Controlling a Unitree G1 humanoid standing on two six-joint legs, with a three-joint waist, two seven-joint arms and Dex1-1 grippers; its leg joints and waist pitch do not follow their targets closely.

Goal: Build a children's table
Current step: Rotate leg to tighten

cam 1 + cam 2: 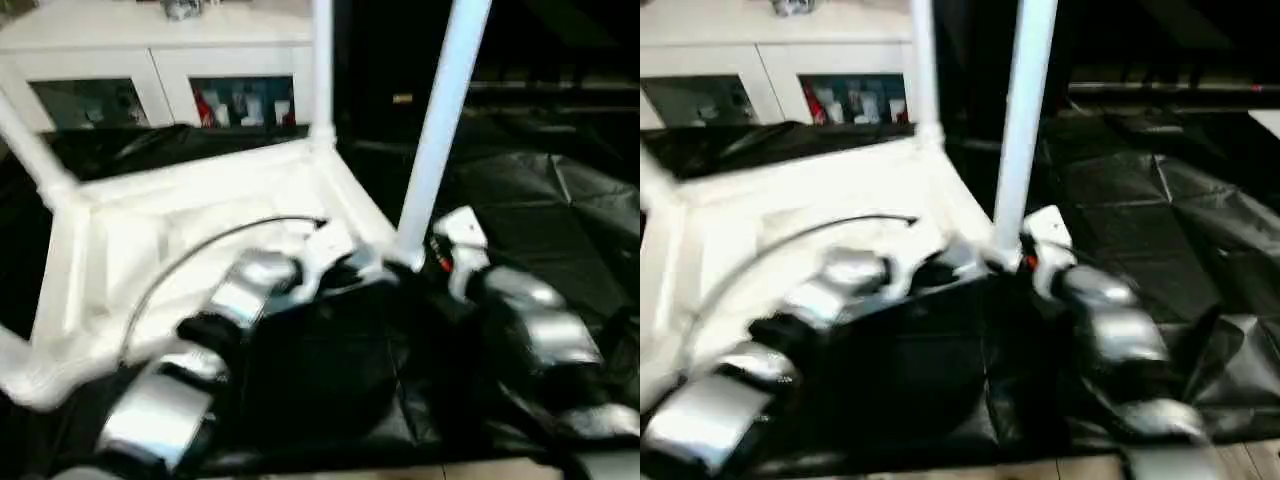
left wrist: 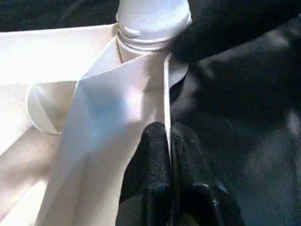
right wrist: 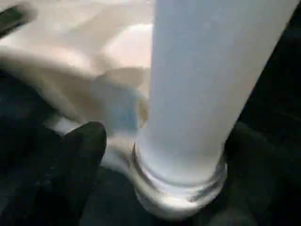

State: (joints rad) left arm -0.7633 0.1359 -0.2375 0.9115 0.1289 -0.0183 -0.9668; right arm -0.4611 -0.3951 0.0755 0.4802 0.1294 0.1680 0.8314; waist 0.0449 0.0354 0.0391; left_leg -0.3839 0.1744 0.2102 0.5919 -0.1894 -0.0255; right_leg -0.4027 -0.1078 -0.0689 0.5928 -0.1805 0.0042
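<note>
The near leg (image 1: pixel 440 120) stands in the near right corner socket (image 3: pixel 176 188) of the upturned tabletop (image 1: pixel 200 230), which lies on the black-covered work table (image 1: pixel 560 220). Its long axis runs almost straight up, tilted a little to the right at the top. Another leg (image 1: pixel 321 60) rises from the far corner, and a third (image 1: pixel 30 150) slants off the far left corner.

From the foot of that near leg we place the two grippers. The right gripper (image 3: pixel 150 155) sits at the socket with the leg between its fingers (image 3: pixel 82 155) — they are spread wide, one on either side of the tube, and we see no clamp on it. The right arm is the nearer one to the leg.

The left gripper (image 2: pixel 169 155) is on the tabletop's rim (image 2: pixel 165 94) just short of the same corner, fingers pressed together with the thin edge of the rim between their tips.

We judge the coming move turns on that upright axis: any push to seat the leg must go down along the tube while the left gripper steadies the rim.
</note>
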